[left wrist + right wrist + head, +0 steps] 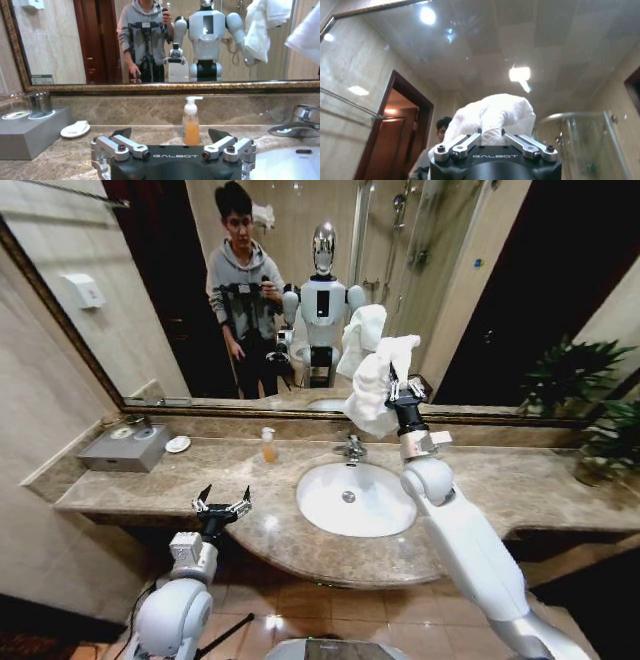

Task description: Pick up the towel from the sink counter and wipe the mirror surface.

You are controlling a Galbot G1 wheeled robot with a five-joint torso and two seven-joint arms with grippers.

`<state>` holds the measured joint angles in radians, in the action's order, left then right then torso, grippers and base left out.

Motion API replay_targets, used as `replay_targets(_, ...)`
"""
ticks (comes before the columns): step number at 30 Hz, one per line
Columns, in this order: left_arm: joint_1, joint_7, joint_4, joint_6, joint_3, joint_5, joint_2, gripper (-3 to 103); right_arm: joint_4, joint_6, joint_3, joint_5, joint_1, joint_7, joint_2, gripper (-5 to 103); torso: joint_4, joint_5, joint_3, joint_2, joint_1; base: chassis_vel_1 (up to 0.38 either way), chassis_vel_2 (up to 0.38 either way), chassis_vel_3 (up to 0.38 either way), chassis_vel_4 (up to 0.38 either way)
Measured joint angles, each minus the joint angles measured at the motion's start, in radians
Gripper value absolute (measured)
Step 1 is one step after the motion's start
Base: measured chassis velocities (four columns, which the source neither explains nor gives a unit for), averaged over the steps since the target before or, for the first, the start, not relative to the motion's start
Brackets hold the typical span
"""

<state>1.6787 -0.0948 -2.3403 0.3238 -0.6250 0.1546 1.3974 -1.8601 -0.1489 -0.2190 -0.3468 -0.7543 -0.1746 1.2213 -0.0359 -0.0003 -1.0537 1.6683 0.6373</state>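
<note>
The right gripper (403,392) has its fingers pinched on the towel (375,385), raised against the mirror (480,290) above the counter's (520,480) back edge; press flat and sweep evenly. The left gripper (222,505) waits spread wide at the front edge.

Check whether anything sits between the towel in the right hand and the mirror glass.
Nothing visible does. The right hand is shut on the towel, raised above the tap and right up at the mirror; whether the cloth touches the glass cannot be told.
</note>
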Motion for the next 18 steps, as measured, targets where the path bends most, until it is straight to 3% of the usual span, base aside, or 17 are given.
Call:
replay_targets(2, 0.000, 0.000, 0.000, 0.000, 0.000, 0.000, 0.000, 100, -0.015, 0.015, 0.017, 0.012, 0.004, -0.017, 0.048, 5, -0.0002, 0.0003, 0.000, 0.000, 0.000, 0.000, 0.000, 0.000, 0.000)
replay_targets(10, 0.000, 0.000, 0.000, 0.000, 0.001, 0.000, 0.000, 100, 0.042, -0.003, 0.043, 0.020, 0.068, -0.019, 0.044, 5, 0.0007, 0.0003, 0.000, 0.000, 0.000, -0.020, -0.033, 0.022, 0.028)
replay_targets(13, 0.000, 0.001, 0.000, 0.000, 0.001, 0.000, 0.000, 100, 0.059, 0.004, 0.071, 0.024, 0.112, -0.011, 0.078, 5, 0.0005, 0.0004, 0.000, 0.000, 0.000, 0.000, 0.000, 0.000, 0.000)
replay_targets(18, 0.000, 0.000, 0.000, 0.000, 0.000, 0.000, 0.000, 100, 0.210, -0.012, 0.131, 0.060, 0.283, 0.017, 0.200, 5, -0.0006, 0.0001, 0.000, 0.000, 0.000, 0.000, 0.000, 0.000, 0.000)
